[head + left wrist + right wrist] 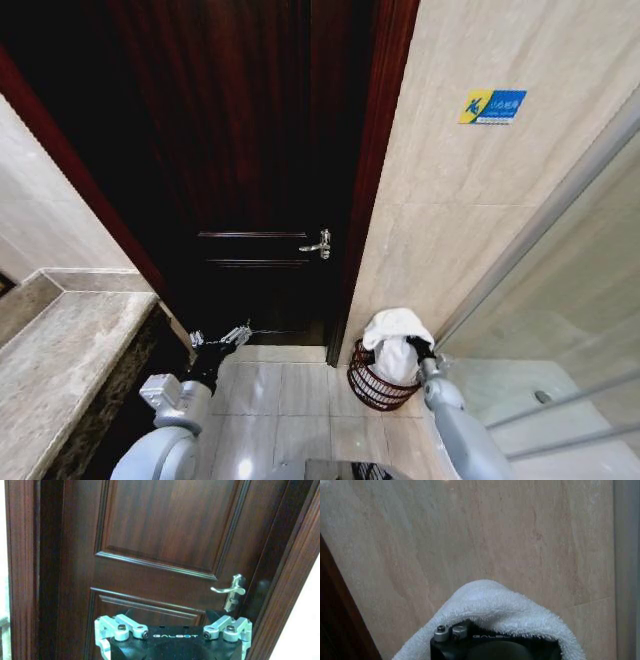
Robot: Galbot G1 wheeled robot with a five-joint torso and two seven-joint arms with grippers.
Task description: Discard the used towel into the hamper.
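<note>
The white towel (396,330) hangs bunched over the hamper (368,386), a dark reddish-brown wire basket on the floor by the tiled wall, and its lower part reaches down inside the rim. My right gripper (420,350) is at the towel's right side, just above the hamper, shut on the cloth. In the right wrist view the towel (490,607) drapes over the gripper and hides its fingertips. My left gripper (222,337) hovers low in front of the door, open and holding nothing; the left wrist view has its spread knuckles (172,632) facing the door.
A dark wooden door (250,150) with a silver lever handle (318,244) stands straight ahead. A stone counter (60,370) runs along the left. A glass shower partition (560,330) closes off the right. Pale floor tiles (290,400) lie between the arms.
</note>
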